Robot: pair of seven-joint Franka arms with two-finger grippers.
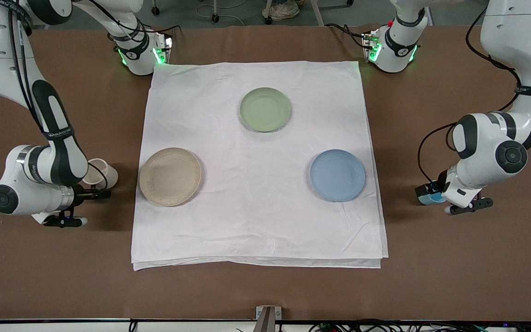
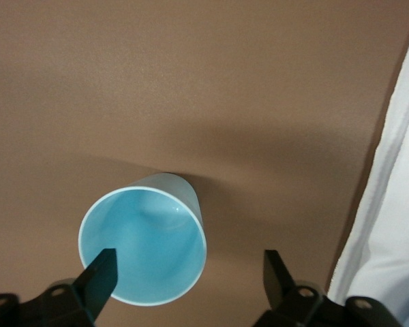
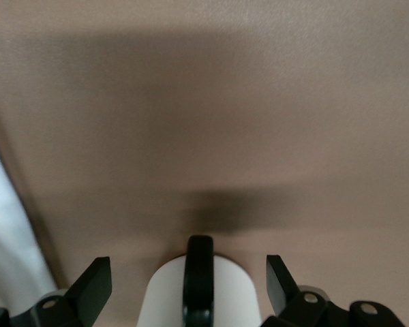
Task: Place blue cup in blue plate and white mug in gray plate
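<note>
Closing now, we risk tipping both: our left hand (image 2: pixel 189 272) is spread with one finger over the blue cup (image 2: pixel 144 244) on the table at the blue plate's (image 1: pixel 338 175) three o'clock, our right hand (image 3: pixel 189 279), spread, straddles the white mug (image 3: pixel 201 296) at the gray plate's (image 1: pixel 170 176) nine o'clock

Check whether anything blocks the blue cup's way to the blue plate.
Nothing visible does. The blue cup stands on the bare table under the open left gripper, off the white cloth. Only flat cloth lies between it and the blue plate, which holds nothing.
</note>
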